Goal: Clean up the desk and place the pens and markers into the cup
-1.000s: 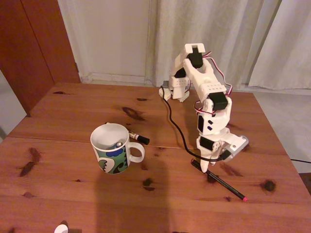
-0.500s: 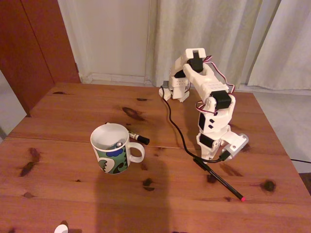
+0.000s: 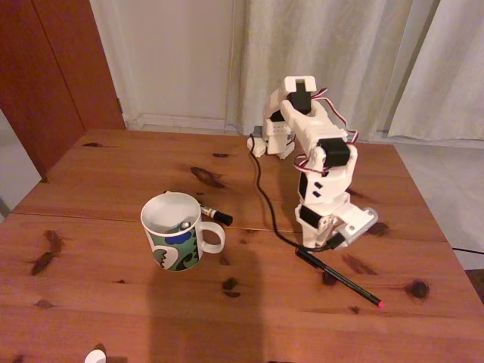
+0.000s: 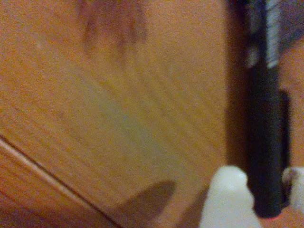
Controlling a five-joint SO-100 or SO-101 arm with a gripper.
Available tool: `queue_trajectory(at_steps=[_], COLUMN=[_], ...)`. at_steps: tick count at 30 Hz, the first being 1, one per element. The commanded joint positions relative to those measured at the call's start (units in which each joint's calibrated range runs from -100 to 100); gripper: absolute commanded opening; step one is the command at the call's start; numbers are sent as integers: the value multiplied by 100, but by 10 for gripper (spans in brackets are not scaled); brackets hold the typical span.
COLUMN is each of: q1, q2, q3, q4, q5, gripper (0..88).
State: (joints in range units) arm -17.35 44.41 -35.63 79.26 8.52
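spanning most of fixed view: wide reddish-brown wooden plank desk [image 3: 113, 181] w/ dark knots + a seam across it; wood grain blurred in wrist view [image 4: 118, 118].
arm: white five-joint arm w/ black servos [image 3: 318, 162], base at far edge of desk, folded fwd + down, wrist low over the desk right of centre.
cable: thin black cable [image 3: 265, 198] runs from base across the wood toward the wrist.
cup: white ceramic mug w/ handle and green, blue, black swirl pattern [image 3: 174, 231], upright left of centre, well apart from arm; small pale end of something pokes up inside, can't tell what.
long pen: long black pen w/ pink-red tip [image 3: 340, 278] lies diagonal on desk, near end under the wrist, tip toward lower right; in wrist view [image 4: 266, 118] it runs up the right side.
marker: short black-capped marker [image 3: 215, 215] lies on desk just behind the cup handle, mostly hidden by cup.
gripper: white two-finger gripper [image 3: 314, 251] low at the near end of the long pen; wrist view [image 4: 263, 190] shows white fingers [image 4: 228, 199] either side of the pen barrel, close; can't tell if actually pinching.
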Motion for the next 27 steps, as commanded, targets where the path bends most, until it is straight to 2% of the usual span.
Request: queue_trajectory(at_steps=[1,11,27], q1=[-87,-296,-143], q2=[98,752,702], q3=[-549,-1406,-1794], q4=[-16,18,267], q5=[28,2,28], gripper=[91,97,97])
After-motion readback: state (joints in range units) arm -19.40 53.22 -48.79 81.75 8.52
